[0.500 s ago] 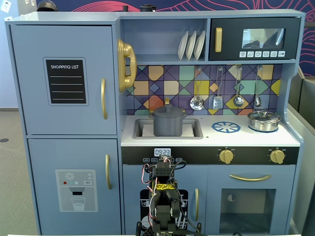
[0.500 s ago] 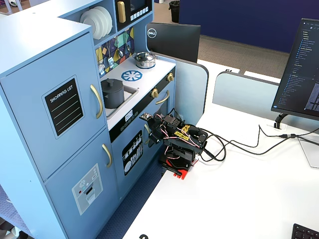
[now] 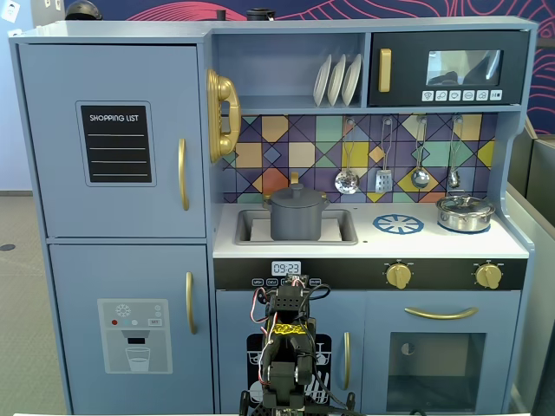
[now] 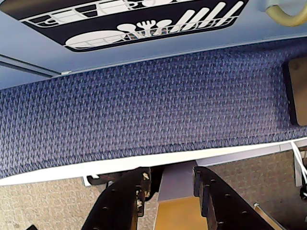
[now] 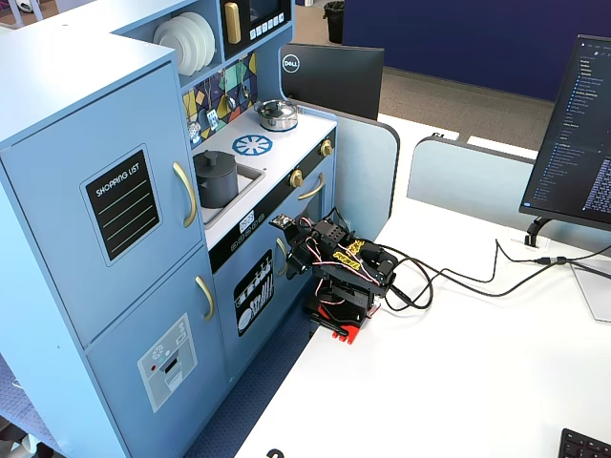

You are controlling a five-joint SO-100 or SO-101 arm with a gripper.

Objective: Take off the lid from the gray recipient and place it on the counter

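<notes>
The gray recipient [image 3: 295,222] stands in the sink [image 3: 250,228] of the toy kitchen, and the dark gray lid [image 3: 296,196] with its small knob sits on it. Both show in the other fixed view, the pot [image 5: 218,183] under its lid [image 5: 214,159]. The pale counter [image 3: 364,236] with the blue burner print [image 3: 398,224] lies to the right of the sink. My gripper [image 3: 290,293] is folded low in front of the kitchen [image 5: 291,250], well below the pot. In the wrist view the gripper [image 4: 170,175] is open and empty, pointing down at the floor.
A shiny steel pot [image 3: 465,212] with its lid stands at the counter's right end. Utensils [image 3: 382,165] hang above the counter. The wrist view shows blue carpet [image 4: 144,105] and the dishwasher door [image 4: 134,19]. Cables [image 5: 449,277] and a monitor [image 5: 582,143] are on the white table.
</notes>
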